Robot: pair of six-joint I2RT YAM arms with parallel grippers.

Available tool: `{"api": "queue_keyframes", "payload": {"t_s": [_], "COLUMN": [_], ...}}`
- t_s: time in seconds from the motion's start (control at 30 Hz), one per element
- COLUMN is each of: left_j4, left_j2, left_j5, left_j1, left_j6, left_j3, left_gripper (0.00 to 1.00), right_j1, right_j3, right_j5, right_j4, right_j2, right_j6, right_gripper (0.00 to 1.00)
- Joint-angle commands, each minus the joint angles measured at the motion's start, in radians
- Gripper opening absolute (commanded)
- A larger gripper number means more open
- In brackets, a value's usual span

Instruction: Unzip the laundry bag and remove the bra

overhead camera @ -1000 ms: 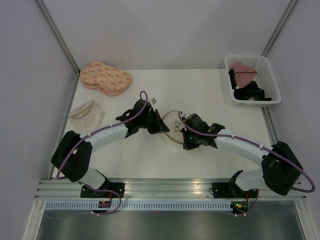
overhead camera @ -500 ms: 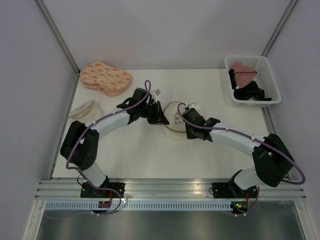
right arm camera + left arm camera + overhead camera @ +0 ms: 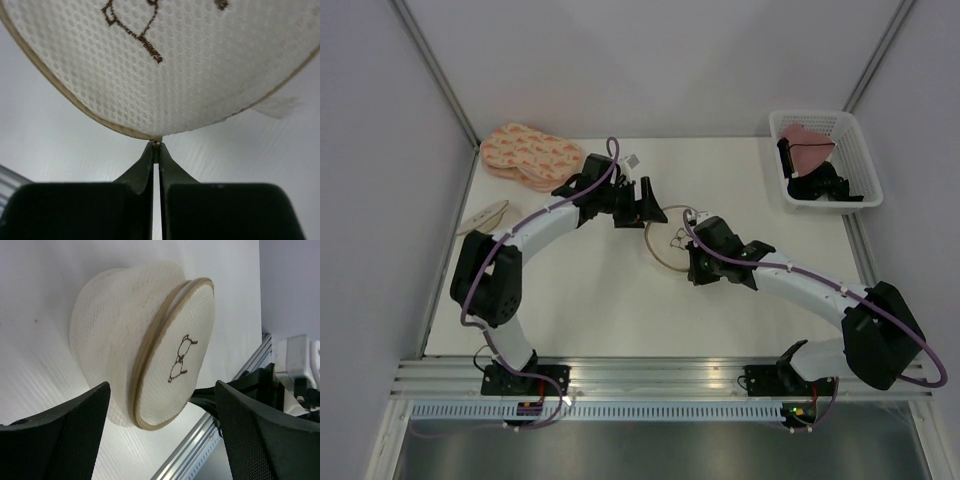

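The laundry bag point(image 3: 663, 247) is a round cream mesh pouch with a tan zip rim and a small dark mark point(image 3: 180, 358), lying mid-table. In the left wrist view the laundry bag point(image 3: 145, 345) bulges, its rim closed all round. My left gripper point(image 3: 638, 203) hangs just beyond its far-left side, open and holding nothing, the bag seen between its fingers point(image 3: 60, 440). My right gripper point(image 3: 687, 258) is shut, its tips point(image 3: 156, 146) pinching a small tab on the laundry bag's point(image 3: 200, 70) tan rim. The bra is hidden.
A peach patterned padded pair point(image 3: 530, 157) lies at the far left. A plain translucent pouch point(image 3: 485, 215) sits by the left edge. A white basket point(image 3: 850, 135) at the far right holds a pink garment point(image 3: 807, 140) and dark items. Walls close in three sides.
My left gripper has opened, let go at the bag and drawn back toward the far side. The right gripper stays shut on the rim; the bag shifted slightly.
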Motion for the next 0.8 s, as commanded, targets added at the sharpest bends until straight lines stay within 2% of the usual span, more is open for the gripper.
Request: {"api": "queue_keyframes", "payload": {"t_s": [0.0,0.13,0.3,0.63,0.73,0.77], "left_j4": [0.016,0.029,0.135,0.261,0.27,0.307], "left_j2": [-0.148,-0.255,-0.324,-0.235,-0.242,-0.245], "left_j5": [-0.11,-0.185,-0.227,-0.247,-0.268,-0.27], "left_j1": [-0.046,-0.092,-0.111,-0.157,-0.171,-0.172], "left_j6": [-0.111,-0.236,-0.318,-0.398,-0.414,-0.418], "left_j3": [-0.067,-0.271,-0.458,-0.437,-0.435,-0.437], "left_gripper": [0.89,0.89,0.89,0.82,0.78,0.72], "right_j1": [0.0,0.0,0.0,0.0,0.001,0.001], "right_j3": [-0.013,-0.019,-0.022,-0.031,-0.035,-0.035], "right_j5": [-0.183,-0.352,-0.363,-0.397,-0.392,-0.382], "right_j4": [0.069,0.153,0.177,0.149,0.122,0.115], "right_j2": [-0.029,-0.05,-0.062,-0.058,-0.062,-0.062], "right_j6": [-0.026,-0.021,-0.023,-0.047,-0.064,-0.064], "right_gripper": [0.0,0.01,0.0,0.0,0.0,0.0]}}
